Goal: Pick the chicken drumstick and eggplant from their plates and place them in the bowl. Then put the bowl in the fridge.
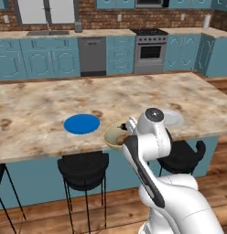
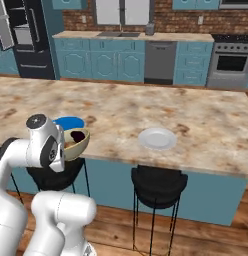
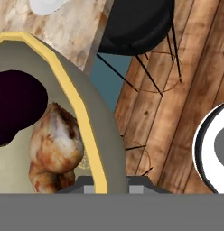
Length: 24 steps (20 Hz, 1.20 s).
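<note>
The tan-yellow bowl point(image 1: 113, 135) point(image 2: 81, 143) sticks out past the island counter's front edge, beside the empty blue plate point(image 1: 82, 124) point(image 2: 68, 121). Inside the bowl point(image 3: 86, 117) the dark purple eggplant point(image 3: 16, 106) point(image 2: 77, 135) lies against the golden-brown chicken drumstick point(image 3: 55, 149). My gripper point(image 3: 111, 182) point(image 1: 128, 131) is shut on the bowl's near rim, which runs between the two fingertips. The pale-rimmed white plate point(image 1: 172, 118) point(image 2: 157, 138) lies empty to the right. At the far left of the right base view stands the black fridge point(image 2: 26, 40), its door open and its shelves showing.
Black bar stools point(image 1: 83, 169) point(image 2: 158, 182) point(image 3: 136, 22) stand under the counter's front edge, over a wooden floor. Teal cabinets, a dishwasher point(image 1: 92, 55) and a stove point(image 1: 150, 50) line the back wall.
</note>
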Available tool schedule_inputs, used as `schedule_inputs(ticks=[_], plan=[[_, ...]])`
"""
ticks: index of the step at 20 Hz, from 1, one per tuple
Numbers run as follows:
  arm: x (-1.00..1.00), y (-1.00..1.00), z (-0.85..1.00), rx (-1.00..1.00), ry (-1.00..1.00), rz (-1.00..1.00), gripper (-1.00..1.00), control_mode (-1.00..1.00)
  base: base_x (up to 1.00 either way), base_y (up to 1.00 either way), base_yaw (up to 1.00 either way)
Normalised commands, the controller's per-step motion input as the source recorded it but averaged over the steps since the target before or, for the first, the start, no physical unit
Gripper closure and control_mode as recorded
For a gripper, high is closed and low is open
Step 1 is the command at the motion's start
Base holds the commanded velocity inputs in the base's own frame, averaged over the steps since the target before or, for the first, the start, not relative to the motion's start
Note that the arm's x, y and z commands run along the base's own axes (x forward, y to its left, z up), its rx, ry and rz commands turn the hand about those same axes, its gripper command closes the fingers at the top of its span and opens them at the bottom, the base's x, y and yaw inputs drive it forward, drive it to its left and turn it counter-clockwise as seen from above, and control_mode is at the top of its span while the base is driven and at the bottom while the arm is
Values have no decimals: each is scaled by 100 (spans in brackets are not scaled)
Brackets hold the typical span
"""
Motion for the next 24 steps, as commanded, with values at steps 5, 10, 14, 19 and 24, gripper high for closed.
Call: schedule_inputs(ticks=[5,10,14,19,24], plan=[[0,0,0,0,0,0,100,100,-14,89,-4],[0,0,0,0,0,0,100,100,-3,94,0],[0,0,0,0,0,0,100,100,0,94,0],[0,0,0,0,0,0,100,100,0,94,0],[0,0,0,0,0,0,100,100,0,94,0]])
